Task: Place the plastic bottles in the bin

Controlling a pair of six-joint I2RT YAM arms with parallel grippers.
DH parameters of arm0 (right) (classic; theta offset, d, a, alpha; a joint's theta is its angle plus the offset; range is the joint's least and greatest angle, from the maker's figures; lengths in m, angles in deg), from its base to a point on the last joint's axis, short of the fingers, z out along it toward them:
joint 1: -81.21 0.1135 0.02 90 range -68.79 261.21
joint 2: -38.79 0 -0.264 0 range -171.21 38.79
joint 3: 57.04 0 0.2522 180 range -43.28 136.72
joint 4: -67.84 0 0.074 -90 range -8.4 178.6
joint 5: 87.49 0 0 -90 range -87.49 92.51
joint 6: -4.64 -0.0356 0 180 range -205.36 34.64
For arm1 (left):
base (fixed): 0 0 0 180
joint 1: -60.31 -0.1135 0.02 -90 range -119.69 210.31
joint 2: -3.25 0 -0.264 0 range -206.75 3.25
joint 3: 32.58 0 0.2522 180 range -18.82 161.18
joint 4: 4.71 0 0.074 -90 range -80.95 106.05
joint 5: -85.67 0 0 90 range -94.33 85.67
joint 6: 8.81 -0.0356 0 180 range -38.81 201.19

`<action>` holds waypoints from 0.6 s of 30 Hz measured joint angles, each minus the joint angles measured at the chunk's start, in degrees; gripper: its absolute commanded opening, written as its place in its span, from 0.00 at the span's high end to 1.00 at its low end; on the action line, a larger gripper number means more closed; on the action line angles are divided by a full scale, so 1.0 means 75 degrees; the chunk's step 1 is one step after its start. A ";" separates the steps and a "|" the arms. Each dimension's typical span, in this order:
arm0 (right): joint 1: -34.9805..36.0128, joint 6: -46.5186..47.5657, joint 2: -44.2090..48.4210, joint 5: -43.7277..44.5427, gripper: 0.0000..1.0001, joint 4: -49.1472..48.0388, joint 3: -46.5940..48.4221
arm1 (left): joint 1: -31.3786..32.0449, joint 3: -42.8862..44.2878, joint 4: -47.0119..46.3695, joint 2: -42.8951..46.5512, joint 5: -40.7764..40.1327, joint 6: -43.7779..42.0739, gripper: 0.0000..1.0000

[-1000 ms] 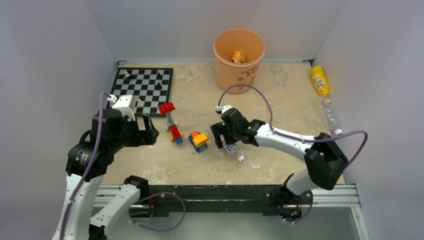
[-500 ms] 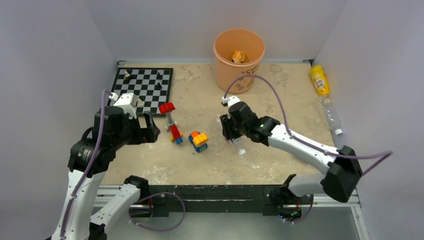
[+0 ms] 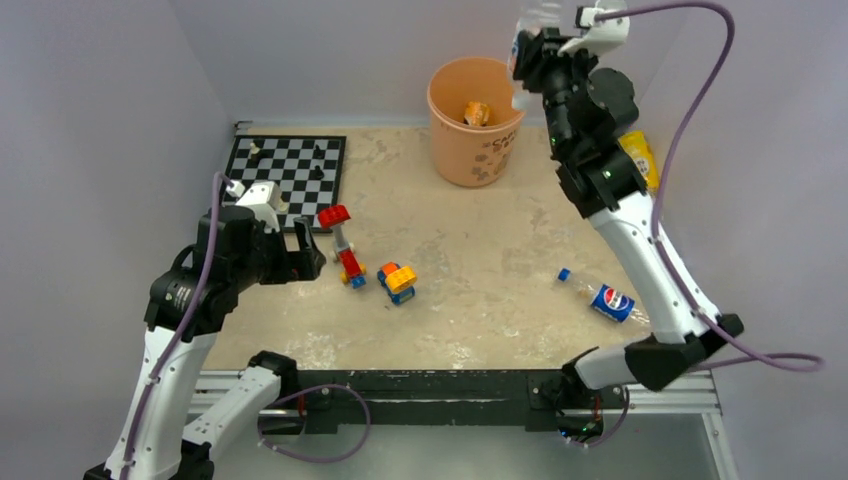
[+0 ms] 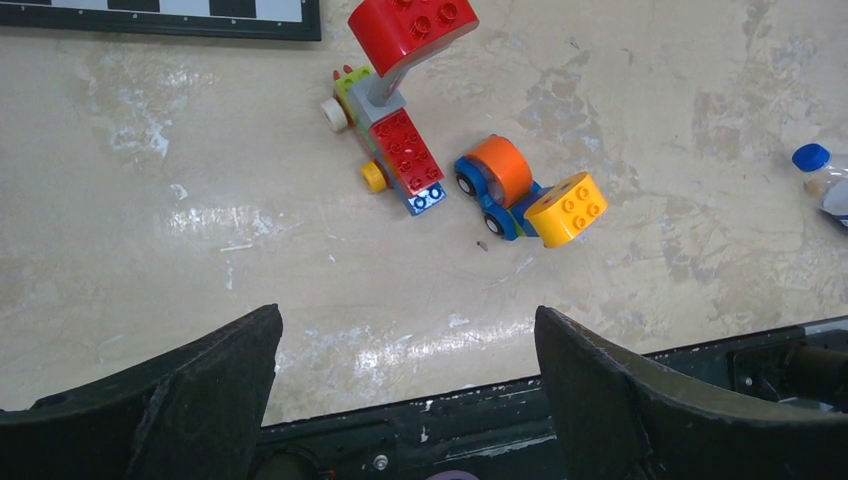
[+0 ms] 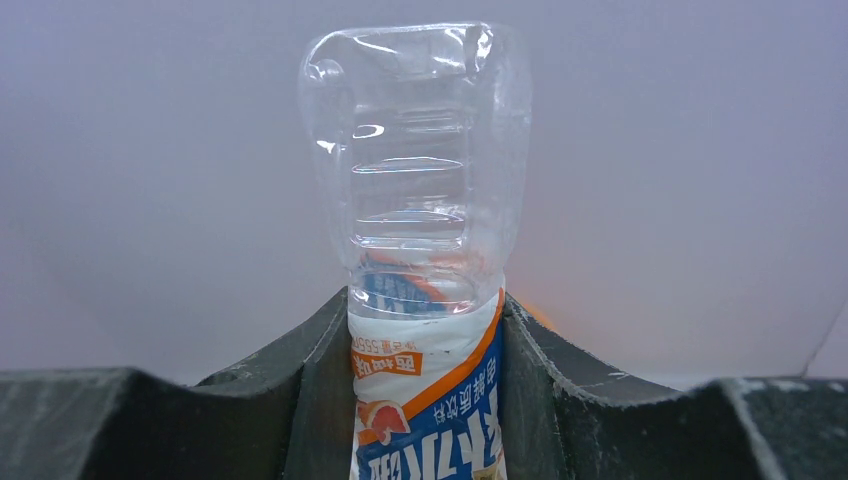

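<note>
Top view: mottled beige table (image 3: 480,250), grey walls (image 3: 100,100), bin (image 3: 468,150) upper centre, right gripper (image 3: 528,55) at its upper right clamped on clear bottle (image 3: 533,14), Pepsi bottle (image 3: 608,301) lower right; left wrist: left gripper (image 4: 407,320) jaws apart above table; right wrist: clear bottle centre frame, label lowest.

Bin (image 3: 470,160) at back, chessboard (image 3: 285,172) left, toy bricks (image 3: 398,281) centre, bottle (image 3: 604,300) front right

Open tabletop (image 3: 500,250) between toy blocks (image 3: 397,281) and Pepsi bottle (image 3: 608,302); wall (image 3: 400,40) close behind bin (image 3: 470,150), gap unclear.
</note>
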 measured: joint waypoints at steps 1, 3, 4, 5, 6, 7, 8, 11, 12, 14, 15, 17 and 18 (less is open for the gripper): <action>-0.0067 0.0178 -0.0323 0.0076 0.59 -0.0428 0.0251 | 0.0000 0.0000 -0.0017 -0.0015 0.0023 0.0020 0.00; -0.0187 0.0498 -0.1064 0.0274 0.58 -0.1279 0.0752 | 0.0000 0.0000 -0.0041 -0.0023 0.0038 0.0041 0.00; -0.0245 0.0618 -0.1475 0.0388 0.56 -0.1606 0.0997 | 0.0000 0.0000 -0.0052 -0.0026 0.0038 0.0076 0.00; -0.0294 0.0699 -0.1821 0.0431 0.53 -0.1836 0.1201 | 0.0000 0.0000 -0.0055 -0.0023 0.0038 0.0082 0.00; -0.0358 0.0781 -0.2296 0.0495 0.46 -0.2034 0.1498 | 0.0000 0.0000 -0.0055 -0.0020 0.0035 0.0082 0.00; -0.0425 0.0842 -0.2847 0.0600 0.40 -0.2250 0.1833 | 0.0000 0.0000 -0.0055 -0.0017 0.0035 0.0085 0.00; -0.0466 0.0863 -0.3220 0.0606 0.32 -0.2381 0.2017 | 0.0000 0.0000 -0.0055 -0.0017 0.0032 0.0085 0.00; -0.0629 0.0868 -0.4540 0.0682 0.22 -0.2375 0.2696 | 0.0000 0.0000 -0.0055 -0.0017 0.0023 0.0082 0.00; -0.0673 0.0845 -0.4876 0.0673 0.19 -0.2264 0.2888 | 0.0000 0.0000 -0.0055 -0.0017 0.0020 0.0082 0.00; -0.0743 0.0778 -0.5537 0.0650 0.16 -0.1935 0.3305 | 0.0000 0.0000 -0.0055 -0.0017 0.0009 0.0082 0.00; -0.0766 0.0737 -0.5741 0.0632 0.16 -0.1749 0.3407 | 0.0000 0.0000 -0.0055 -0.0017 0.0006 0.0082 0.00; -0.0801 0.0676 -0.5852 0.0603 0.16 -0.1422 0.3383 | 0.0000 0.0000 -0.0055 -0.0020 0.0006 0.0082 0.00; -0.0816 0.0647 -0.5802 0.0592 0.16 -0.1320 0.3281 | 0.0000 0.0000 -0.0055 -0.0020 0.0006 0.0082 0.00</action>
